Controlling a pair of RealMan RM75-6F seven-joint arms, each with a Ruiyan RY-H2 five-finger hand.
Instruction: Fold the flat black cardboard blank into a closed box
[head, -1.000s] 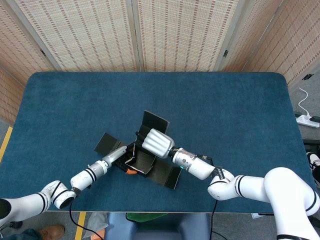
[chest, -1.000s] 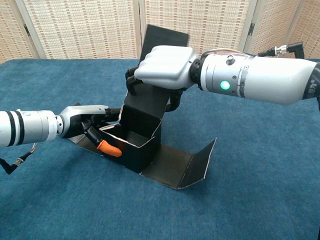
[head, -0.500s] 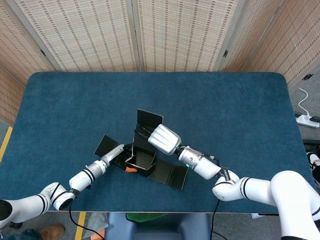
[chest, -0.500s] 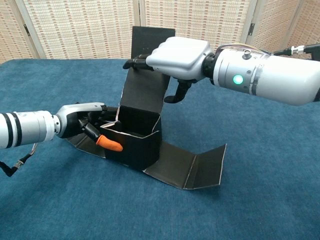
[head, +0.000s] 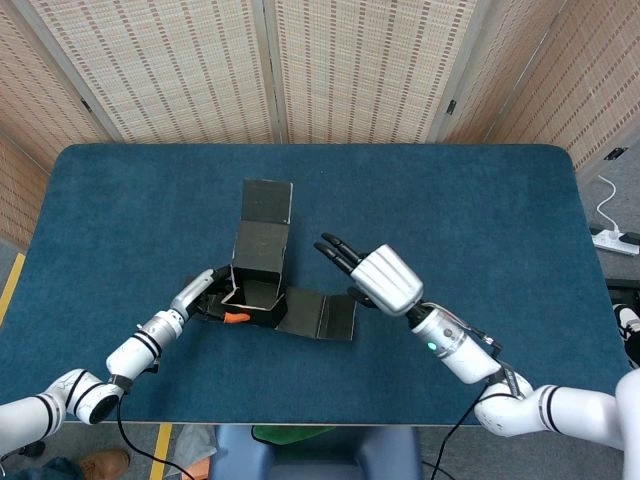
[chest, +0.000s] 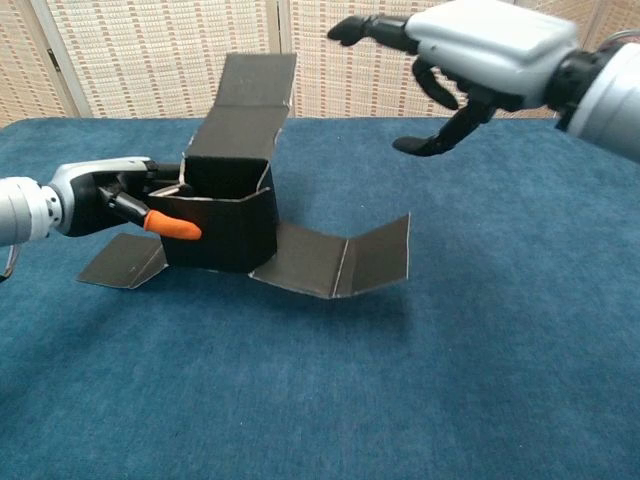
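The black cardboard box (head: 255, 290) (chest: 222, 228) is held half folded just above the blue table, its walls up and its inside open. A tall back flap (chest: 252, 98) leans away behind it. Another flap (chest: 335, 258) lies out to its right, and a small one (chest: 120, 260) lies flat on its left. My left hand (head: 205, 298) (chest: 115, 197) grips the box's left wall, an orange-tipped finger (chest: 172, 226) lying across the front face. My right hand (head: 375, 275) (chest: 460, 55) hovers open above and to the right of the box, touching nothing.
The blue table (head: 450, 200) stretches wide on all sides of the box. Woven screens (head: 350, 60) stand behind its far edge. A white power strip (head: 612, 238) lies on the floor at the right.
My right hand has let go of the tall back flap and pulled away to the right and up. The box has turned and shifted left, with my left hand still on it.
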